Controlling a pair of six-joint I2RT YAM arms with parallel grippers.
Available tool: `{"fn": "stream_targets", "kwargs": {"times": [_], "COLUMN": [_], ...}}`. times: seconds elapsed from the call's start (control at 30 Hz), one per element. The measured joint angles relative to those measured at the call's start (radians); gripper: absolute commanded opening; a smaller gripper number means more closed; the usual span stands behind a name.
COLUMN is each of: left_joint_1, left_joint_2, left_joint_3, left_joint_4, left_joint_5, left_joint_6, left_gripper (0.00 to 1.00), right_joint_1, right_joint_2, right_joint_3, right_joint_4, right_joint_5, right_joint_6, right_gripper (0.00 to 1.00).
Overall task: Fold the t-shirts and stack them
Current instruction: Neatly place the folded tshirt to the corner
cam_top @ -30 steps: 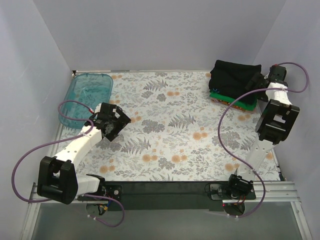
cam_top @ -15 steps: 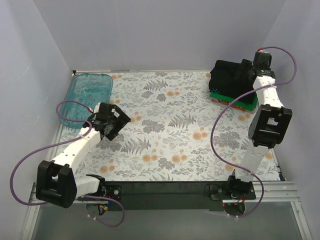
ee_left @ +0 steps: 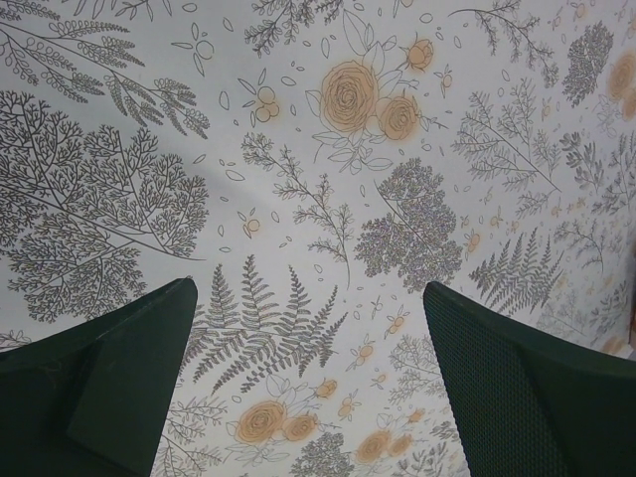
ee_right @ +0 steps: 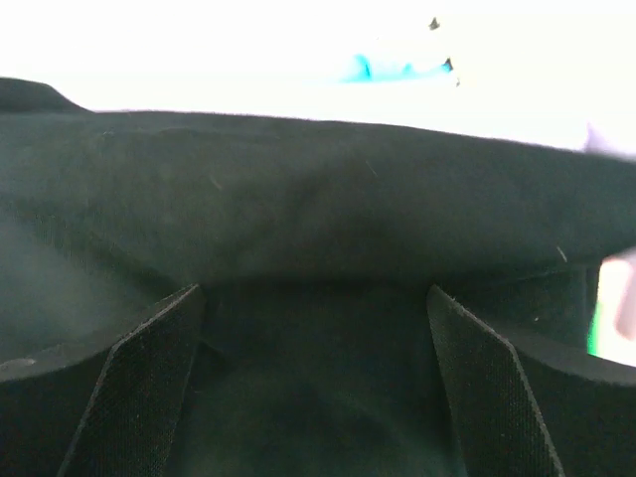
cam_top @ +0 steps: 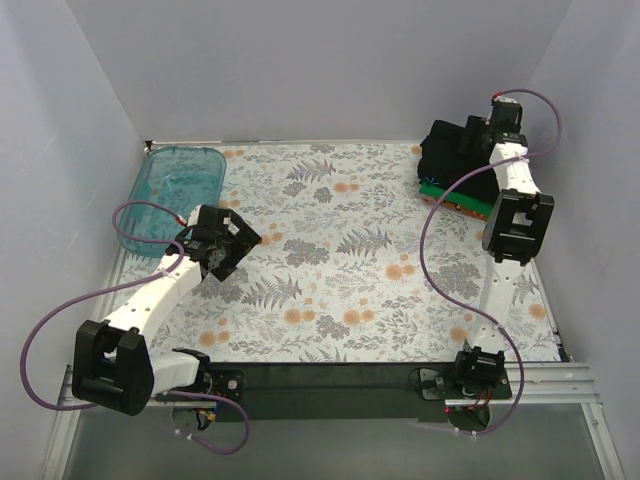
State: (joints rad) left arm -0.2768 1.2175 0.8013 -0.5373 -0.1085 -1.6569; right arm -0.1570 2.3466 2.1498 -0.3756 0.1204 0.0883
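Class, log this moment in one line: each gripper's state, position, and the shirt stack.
left gripper: open, empty, over floral tablecloth | right gripper: open, at black t-shirt | stack: black atop green t-shirt, far right corner

The black t-shirt is soft matt cloth. The teal tray is glossy translucent plastic; the desk wears a smooth, matt floral print.

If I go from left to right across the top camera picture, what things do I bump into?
Teal tray → left gripper → black t-shirt on top of the stack.
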Motion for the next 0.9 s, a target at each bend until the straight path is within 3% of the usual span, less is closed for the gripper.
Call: {"fn": "stream_targets", "kwargs": {"times": [0.17,0.43,0.73,0.9], "left_joint_1": [0.000,0.000,0.000,0.000], "left_joint_2": [0.006,0.010,-0.074,-0.145], "left_joint_3": [0.000,0.020,0.024,0.024], "left_joint_4": [0.000,0.001,-0.033,-0.114], "left_joint_5": [0.000,0.002,-0.002,-0.025], "left_joint_6": [0.000,0.000,0.000,-0.008], "left_gripper": [0.98,0.98,0.98,0.98], "right_joint_1": [0.000,0.015,0.121,0.213], "right_joint_2": [0.127,0.062,-0.465,-0.829], "right_joint_3": [0.077,0.022,-0.366,-0.718], "right_joint_4": [0.008,0.011,-0.003,0.031], "right_joint_5": [-0.017,0.000,0.026,0.066], "right_joint_6": [-0.038,-0.109,-0.076,-0.014], "right_gripper": [0.98,0.98,0.98,0.98]}}
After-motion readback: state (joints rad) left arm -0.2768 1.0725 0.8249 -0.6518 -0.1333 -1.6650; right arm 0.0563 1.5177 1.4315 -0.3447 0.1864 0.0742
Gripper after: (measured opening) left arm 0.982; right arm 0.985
